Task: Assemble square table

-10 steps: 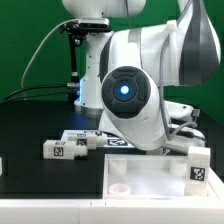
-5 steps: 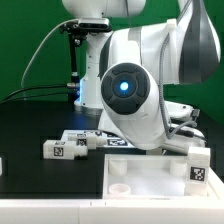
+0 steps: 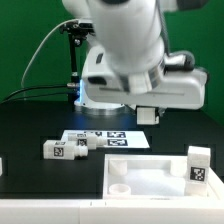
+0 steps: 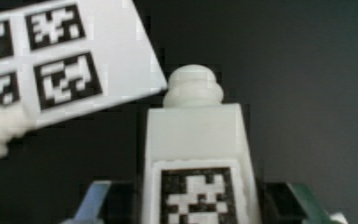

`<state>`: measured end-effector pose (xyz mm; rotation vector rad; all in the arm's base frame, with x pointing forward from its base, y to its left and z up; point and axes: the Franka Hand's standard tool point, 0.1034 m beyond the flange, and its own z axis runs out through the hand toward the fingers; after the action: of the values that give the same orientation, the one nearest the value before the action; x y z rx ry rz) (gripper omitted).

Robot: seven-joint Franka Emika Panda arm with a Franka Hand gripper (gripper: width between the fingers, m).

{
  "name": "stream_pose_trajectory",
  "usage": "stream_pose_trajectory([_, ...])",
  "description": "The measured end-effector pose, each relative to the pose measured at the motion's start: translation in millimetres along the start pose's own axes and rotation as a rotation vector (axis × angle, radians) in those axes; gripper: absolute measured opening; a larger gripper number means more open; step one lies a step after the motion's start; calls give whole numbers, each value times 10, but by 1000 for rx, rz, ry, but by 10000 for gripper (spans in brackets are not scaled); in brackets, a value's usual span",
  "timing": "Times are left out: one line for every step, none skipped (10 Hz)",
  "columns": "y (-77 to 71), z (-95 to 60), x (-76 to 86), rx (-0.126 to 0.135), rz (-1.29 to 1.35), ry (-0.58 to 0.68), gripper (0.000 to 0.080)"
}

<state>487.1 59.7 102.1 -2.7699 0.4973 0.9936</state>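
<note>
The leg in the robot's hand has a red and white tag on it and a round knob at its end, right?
Not red. The wrist view shows the leg in the hand with a black-and-white tag on it and a round knob at its end.

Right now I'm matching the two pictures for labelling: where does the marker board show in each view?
Exterior view: the marker board lies flat near the picture's middle.
Wrist view: the marker board fills one corner, beside the peg end of the leg.
Shared landmark: the black table it lies on.
</note>
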Motion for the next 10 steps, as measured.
stream_pose_trajectory([-60, 90, 30, -32, -7, 121, 282])
stream_pose_trajectory([-71, 154, -47, -37, -19, 145, 282])
stream_pose_trajectory([-78, 83, 35, -22, -35, 226, 282])
stream_pose_trajectory([-16, -23, 104, -11, -68, 265, 282])
stream_pose_trajectory([-2, -221, 173, 8, -71, 338, 282])
stream_pose_trajectory([-46, -478, 185, 29, -89, 440, 284])
stream_pose_trajectory([-84, -598, 188, 44, -101, 534, 284])
stream_pose_trajectory([-87, -556, 197, 48, -101, 587, 284])
stream_pose_trajectory([-115, -571, 240, 56, -107, 673, 284])
stream_pose_trajectory([-132, -568, 243, 60, -115, 735, 284])
